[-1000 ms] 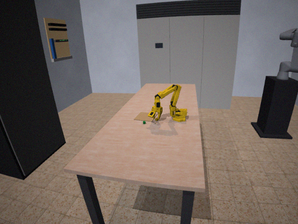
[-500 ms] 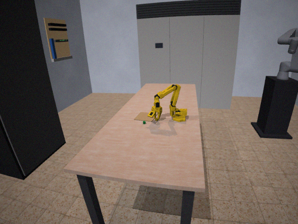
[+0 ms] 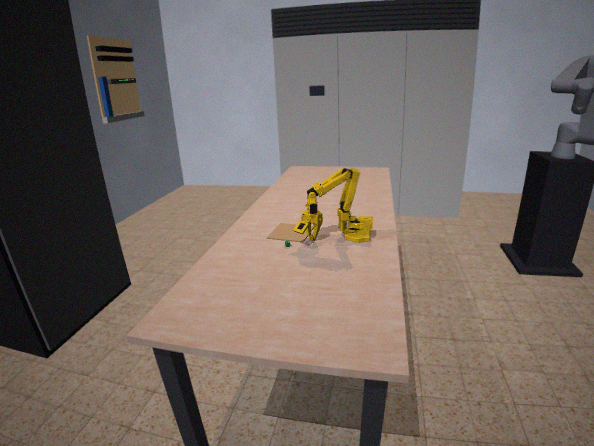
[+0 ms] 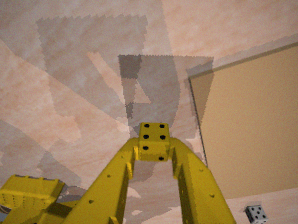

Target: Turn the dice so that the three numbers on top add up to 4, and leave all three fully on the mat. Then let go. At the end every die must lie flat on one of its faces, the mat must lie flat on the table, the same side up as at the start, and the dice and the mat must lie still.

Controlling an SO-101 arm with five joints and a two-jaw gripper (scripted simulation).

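Gripper (image 4: pixel 155 165) clamped on yellow die (image 4: pixel 154 141) over bare table (image 3: pixel 280 310) just off the tan mat (image 4: pixel 250 135), probably for carrying onto it; white die (image 4: pixel 256 213) nearby, green die (image 3: pixel 287 243) apparently off the mat.

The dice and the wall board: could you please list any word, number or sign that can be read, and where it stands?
No written words or digits are legible.
Yellow die, clamped in the gripper: four pips on one face, two on the next.
Grey die: pips blurred.
Green die: too small.
Wall board: marks unreadable.
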